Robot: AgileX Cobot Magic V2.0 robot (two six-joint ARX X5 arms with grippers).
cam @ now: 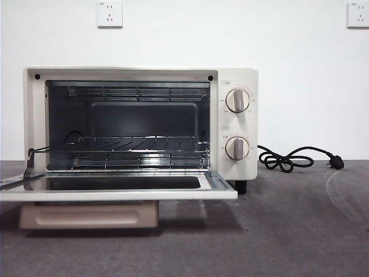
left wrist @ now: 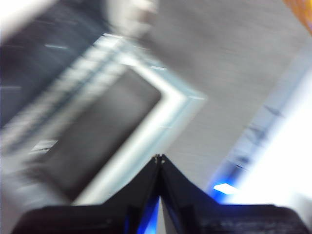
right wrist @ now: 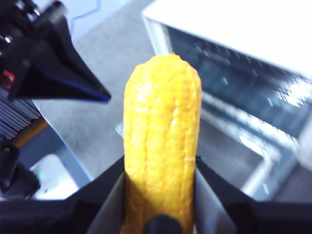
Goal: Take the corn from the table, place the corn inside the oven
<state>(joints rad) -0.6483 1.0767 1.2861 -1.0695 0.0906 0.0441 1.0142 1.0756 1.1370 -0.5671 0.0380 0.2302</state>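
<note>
The corn point(right wrist: 162, 146) is gripped lengthwise by the right pincer point(right wrist: 161, 170), jaws pressed on both its sides, so pickup off the worktop point(cam: 288, 231) is judged done. Insertion is still left: the oven point(cam: 138, 124) is seen w/ door point(cam: 115, 187) folded down flat and the wire rack point(cam: 138, 144) bare, no cob inside.

In the front view neither arm is shown, nor the corn; only the oven, its two knobs point(cam: 237, 100), the black cord point(cam: 294, 158) and wall sockets point(cam: 109, 14) are visible. The right wrist view supplies what is missing there: the cob held above the worktop, near the open oven front, w/ the other arm's black tip beside it.

The left wrist view is heavily blurred; the left pincer point(left wrist: 159, 158) is seen closed on nothing, tips touching, above the dropped door's glass. An orange sliver at that view's corner is too vague to be named.

Remaining, by judgement: cob carried into the cavity, set on the rack, released.
</note>
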